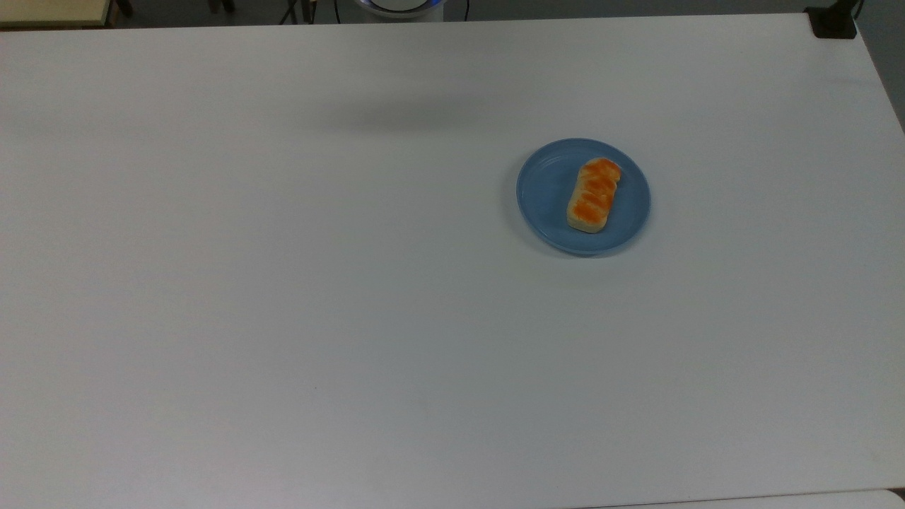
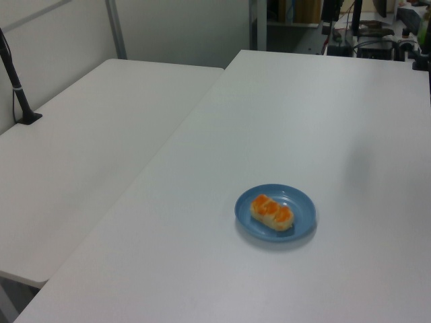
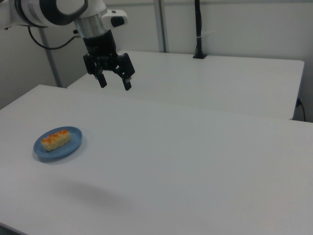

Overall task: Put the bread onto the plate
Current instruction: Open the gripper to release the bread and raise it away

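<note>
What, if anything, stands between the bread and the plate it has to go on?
Nothing visible does. The bread already lies on the plate, inside its rim. The claw hangs open, high above the table and away from the plate, with bare tabletop below it.

A lab: bare white tables (image 2: 101, 155), mounted robot arm (image 3: 58, 12)

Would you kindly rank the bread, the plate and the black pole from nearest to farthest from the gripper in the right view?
1. The bread and plate, at the right view's lower left, below the gripper: too close to call.
2. The black pole, on the back table, toward the right view's right.
</note>
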